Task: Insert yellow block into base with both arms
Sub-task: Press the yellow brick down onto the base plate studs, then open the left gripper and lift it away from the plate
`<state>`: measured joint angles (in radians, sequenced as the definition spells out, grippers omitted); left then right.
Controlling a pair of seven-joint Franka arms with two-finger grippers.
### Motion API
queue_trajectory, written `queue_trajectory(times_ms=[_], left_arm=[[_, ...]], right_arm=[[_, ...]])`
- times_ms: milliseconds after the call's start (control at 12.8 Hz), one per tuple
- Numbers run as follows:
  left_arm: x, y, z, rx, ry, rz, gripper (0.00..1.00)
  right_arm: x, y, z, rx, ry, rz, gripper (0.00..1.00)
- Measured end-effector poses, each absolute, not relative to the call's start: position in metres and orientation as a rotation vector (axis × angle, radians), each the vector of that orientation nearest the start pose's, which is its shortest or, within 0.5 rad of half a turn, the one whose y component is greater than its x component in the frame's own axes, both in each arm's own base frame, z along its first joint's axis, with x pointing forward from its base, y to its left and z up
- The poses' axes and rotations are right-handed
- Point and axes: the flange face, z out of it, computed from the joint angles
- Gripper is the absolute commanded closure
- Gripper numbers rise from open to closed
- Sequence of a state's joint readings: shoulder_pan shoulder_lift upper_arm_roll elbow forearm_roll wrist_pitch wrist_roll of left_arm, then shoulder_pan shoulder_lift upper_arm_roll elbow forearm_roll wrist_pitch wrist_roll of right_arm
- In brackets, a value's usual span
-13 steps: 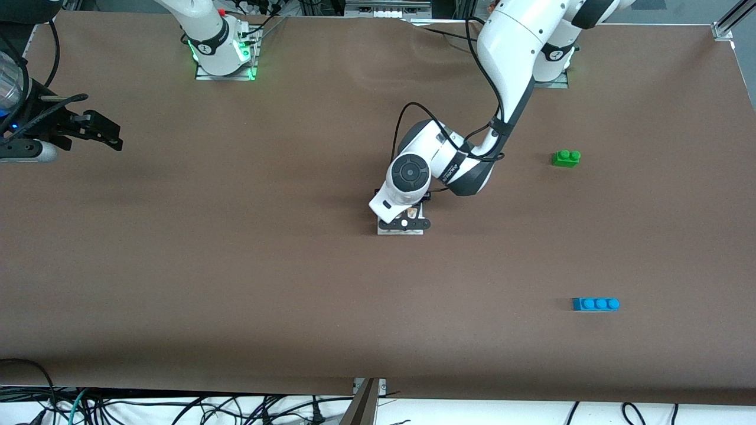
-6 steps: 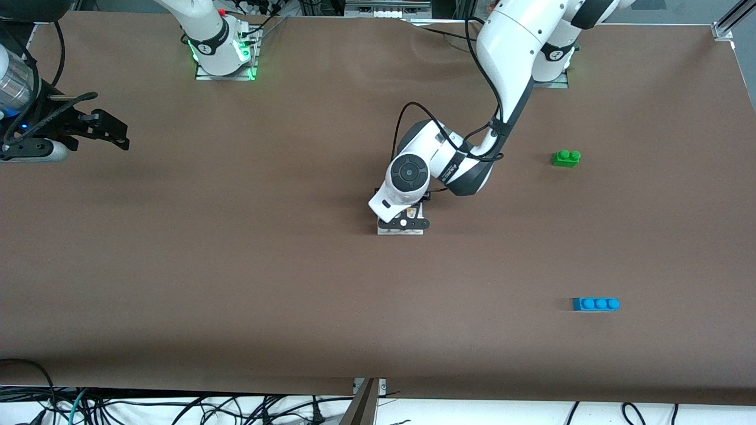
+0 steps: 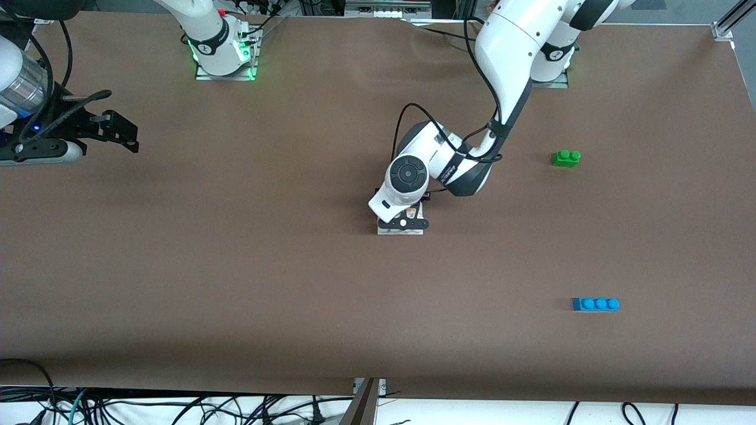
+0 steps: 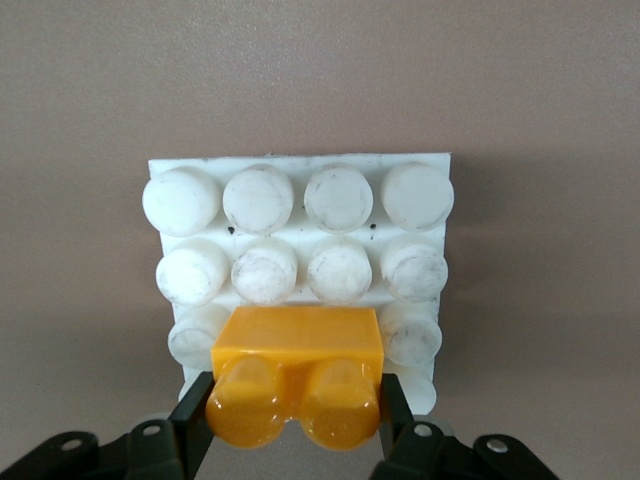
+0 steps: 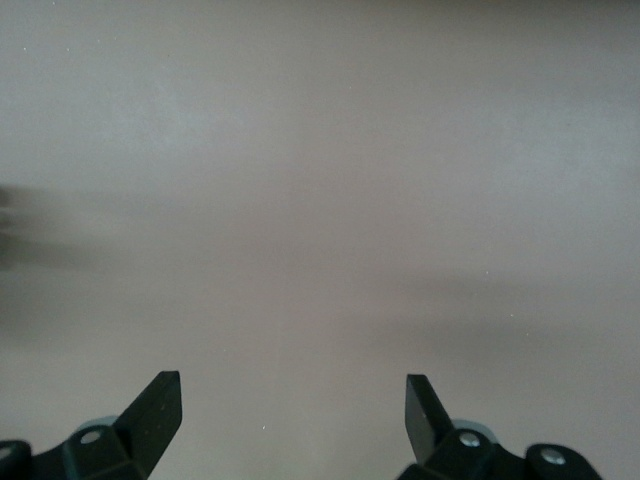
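left pincer (image 4: 292, 415) clamped on yellow block (image 4: 296, 375) atop base (image 4: 300, 215); right pincer (image 5: 292, 400) wide open, empty, over bare table (image 3: 236, 265)

Brown table (image 3: 236, 283); black cables (image 3: 177, 407) on white floor below edge.

It was a robotics lab: two white arms (image 3: 508, 53) were bolted by metal base plates (image 3: 224, 74) to a brown-covered surface (image 3: 236, 265), loose cables (image 3: 177, 407) tangled along its edge, aluminium framing (image 3: 723, 26) stood at a corner.
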<state>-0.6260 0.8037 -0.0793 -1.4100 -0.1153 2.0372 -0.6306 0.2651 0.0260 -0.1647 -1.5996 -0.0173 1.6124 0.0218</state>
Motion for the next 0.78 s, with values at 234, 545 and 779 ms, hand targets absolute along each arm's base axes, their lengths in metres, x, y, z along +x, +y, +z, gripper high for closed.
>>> queue_trajectory(times_ms=[234, 545, 779], left_arm=[[0.54, -0.459, 0.204, -3.127, 0.0, 0.38, 0.0], [0.536, -0.463, 0.203, -3.125, 0.01, 0.381, 0.0], [0.54, -0.461, 0.213, -3.125, 0.004, 0.38, 0.0]], right_arm=[[0.562, 0.07, 0.6, -3.161, -0.163, 0.017, 0.01], [0.562, 0.078, 0.599, -3.182, -0.195, 0.017, 0.01], [0.562, 0.078, 0.599, -3.185, -0.198, 0.019, 0.01]])
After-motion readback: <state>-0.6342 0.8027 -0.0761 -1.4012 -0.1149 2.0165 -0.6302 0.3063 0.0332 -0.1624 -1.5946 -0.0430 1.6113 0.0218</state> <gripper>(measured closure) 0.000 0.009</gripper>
